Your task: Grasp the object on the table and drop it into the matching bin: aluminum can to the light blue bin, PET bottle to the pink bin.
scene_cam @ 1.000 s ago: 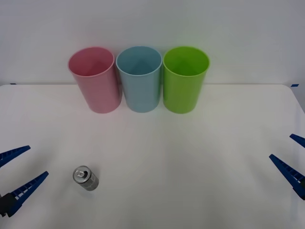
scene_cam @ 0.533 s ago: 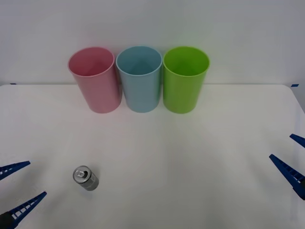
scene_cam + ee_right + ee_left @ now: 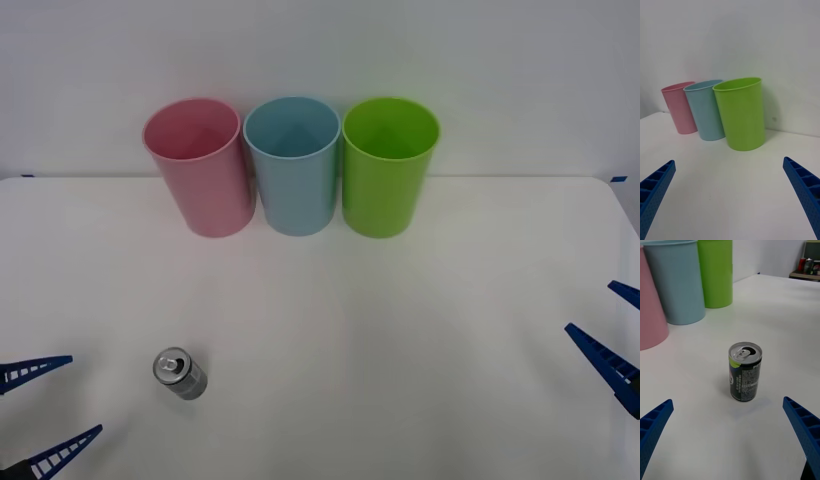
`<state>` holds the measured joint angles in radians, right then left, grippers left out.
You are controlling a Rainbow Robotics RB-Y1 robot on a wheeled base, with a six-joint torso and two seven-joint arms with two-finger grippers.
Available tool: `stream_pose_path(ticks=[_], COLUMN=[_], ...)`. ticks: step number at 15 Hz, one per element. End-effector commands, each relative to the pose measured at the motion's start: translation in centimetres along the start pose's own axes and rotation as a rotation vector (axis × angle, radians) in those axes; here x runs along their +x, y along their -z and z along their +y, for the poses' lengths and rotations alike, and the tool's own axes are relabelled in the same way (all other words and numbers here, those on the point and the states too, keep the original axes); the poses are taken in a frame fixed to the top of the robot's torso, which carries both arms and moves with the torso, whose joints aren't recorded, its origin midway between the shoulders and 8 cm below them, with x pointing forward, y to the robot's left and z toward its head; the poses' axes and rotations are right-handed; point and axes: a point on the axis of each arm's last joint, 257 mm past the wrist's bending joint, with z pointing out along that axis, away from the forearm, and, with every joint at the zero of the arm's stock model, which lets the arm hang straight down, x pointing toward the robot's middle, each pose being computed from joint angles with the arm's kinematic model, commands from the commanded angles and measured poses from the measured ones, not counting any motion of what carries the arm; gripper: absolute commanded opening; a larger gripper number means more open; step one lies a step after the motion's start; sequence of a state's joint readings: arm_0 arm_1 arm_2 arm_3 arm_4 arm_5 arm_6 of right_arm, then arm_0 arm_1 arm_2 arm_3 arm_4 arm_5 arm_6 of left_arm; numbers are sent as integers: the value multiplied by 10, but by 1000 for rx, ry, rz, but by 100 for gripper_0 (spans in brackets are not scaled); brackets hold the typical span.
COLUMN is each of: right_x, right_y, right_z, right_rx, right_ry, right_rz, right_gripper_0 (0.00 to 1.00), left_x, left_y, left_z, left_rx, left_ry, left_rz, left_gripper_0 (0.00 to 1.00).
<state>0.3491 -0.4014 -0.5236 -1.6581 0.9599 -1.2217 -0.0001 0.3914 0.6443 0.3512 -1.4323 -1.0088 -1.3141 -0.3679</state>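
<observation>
The aluminum can [image 3: 179, 373] stands upright on the white table [image 3: 400, 330] at the near left, its silver top and pull tab facing up. In the left wrist view the can [image 3: 745, 371] shows a dark body with white lettering. My left gripper [image 3: 45, 410] is open at the near left edge, left of the can and apart from it; the can stands just beyond its open fingers [image 3: 727, 403]. At the far right edge my right gripper [image 3: 612, 325] hangs open and holds nothing. The pink bin [image 3: 200, 165] and the light blue bin [image 3: 293, 165] stand side by side at the back.
A lime green bin [image 3: 388, 165] stands right of the light blue one, all three in a row against the white wall. From the right wrist the green bin [image 3: 741, 112] is nearest. White tabletop stretches between the can and the bins.
My left gripper has moved lower at the near left corner of the front view. The can and the right gripper have not moved.
</observation>
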Motion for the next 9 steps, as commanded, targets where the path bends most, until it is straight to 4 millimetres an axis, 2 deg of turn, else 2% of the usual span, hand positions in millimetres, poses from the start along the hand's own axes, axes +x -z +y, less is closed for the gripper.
stream_pose_path(ticks=[1,9], right_x=[0,0], right_y=[0,0], right_z=[0,0], right_rx=[0,0], right_ry=[0,0], right_rz=[0,0], right_gripper_0=[100,100], left_x=[5,19], left_y=[-6,-33], left_z=[-6,-21], left_rx=[5,-49], left_ry=[8,58], left_rz=[4,-27], left_gripper_0=[100,100])
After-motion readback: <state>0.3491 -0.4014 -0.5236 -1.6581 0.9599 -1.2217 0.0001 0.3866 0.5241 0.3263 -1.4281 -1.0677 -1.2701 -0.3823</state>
